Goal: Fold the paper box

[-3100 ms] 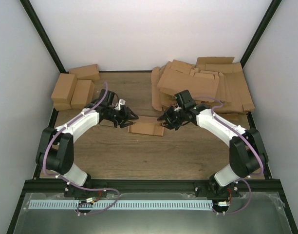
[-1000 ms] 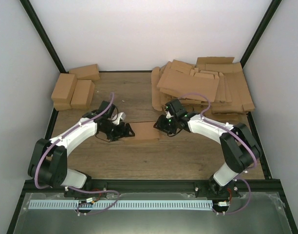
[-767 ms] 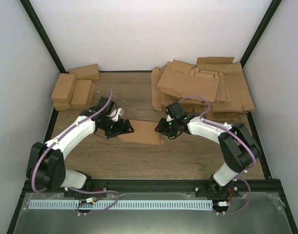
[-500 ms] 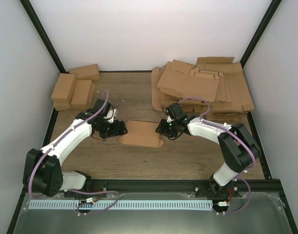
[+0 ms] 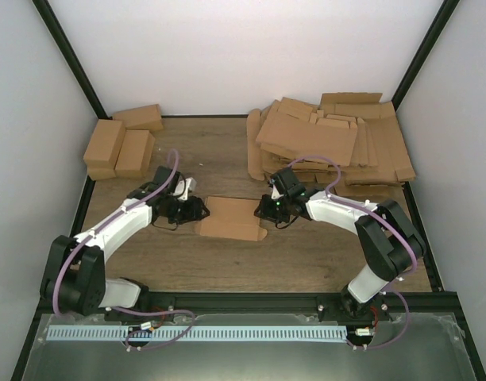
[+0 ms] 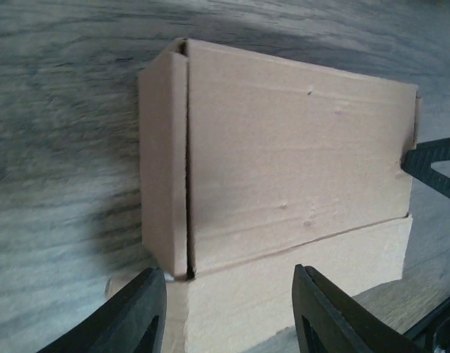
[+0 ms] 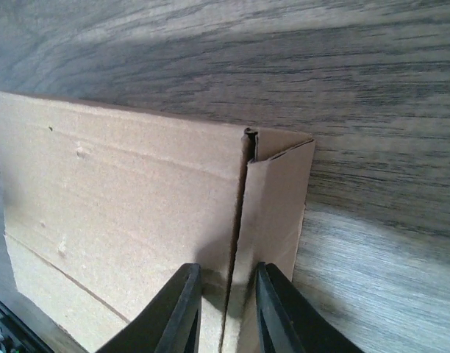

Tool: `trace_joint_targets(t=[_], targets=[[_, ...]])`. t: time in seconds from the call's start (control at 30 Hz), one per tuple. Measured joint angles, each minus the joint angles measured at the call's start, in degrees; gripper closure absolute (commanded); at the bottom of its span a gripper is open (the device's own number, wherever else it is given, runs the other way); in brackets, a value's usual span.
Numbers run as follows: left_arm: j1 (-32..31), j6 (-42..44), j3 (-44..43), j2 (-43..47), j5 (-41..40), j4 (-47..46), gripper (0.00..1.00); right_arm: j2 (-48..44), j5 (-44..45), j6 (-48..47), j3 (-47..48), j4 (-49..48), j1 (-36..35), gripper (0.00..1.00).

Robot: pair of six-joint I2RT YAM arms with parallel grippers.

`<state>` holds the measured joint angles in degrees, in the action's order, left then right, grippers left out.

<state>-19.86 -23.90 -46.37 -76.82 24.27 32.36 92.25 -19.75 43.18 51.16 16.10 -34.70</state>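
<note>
The paper box (image 5: 231, 219) lies flat in the middle of the table (image 5: 227, 266). Its long axis runs side to side, straight from one gripper to the other, so each arm faces one short end and neither is nearer than the other. The left gripper (image 5: 197, 211) sits at the box's left end. In its wrist view its fingers (image 6: 137, 316) stand well apart, about half open, straddling the lower strip of cardboard with the left end flap (image 6: 164, 158) just ahead, and they clamp nothing that shows. The right gripper (image 5: 267, 211) is at the opposite end, its fingers (image 7: 182, 312) set close together, with the crease beside the right end flap (image 7: 273, 213) running into the narrow gap. Whether they pinch the cardboard there cannot be told. By my reading, the next fold turns on these two end flaps, each lying directly ahead of its own gripper.
</note>
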Motion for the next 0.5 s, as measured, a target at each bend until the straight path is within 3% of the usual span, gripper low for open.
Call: trace_joint_targets(t=[0.17,0.5], targets=[[-0.07,-0.81,0.76,-3.15,1.57,-4.98,0.66,0.00,-0.79,-0.72,-1.40,-2.10,0.00,0.80],[-0.26,-0.87,1.09,-6.86,1.33,-9.86,0.80,0.15,-1.14,-1.84,-1.57,-2.84,0.07,0.79]])
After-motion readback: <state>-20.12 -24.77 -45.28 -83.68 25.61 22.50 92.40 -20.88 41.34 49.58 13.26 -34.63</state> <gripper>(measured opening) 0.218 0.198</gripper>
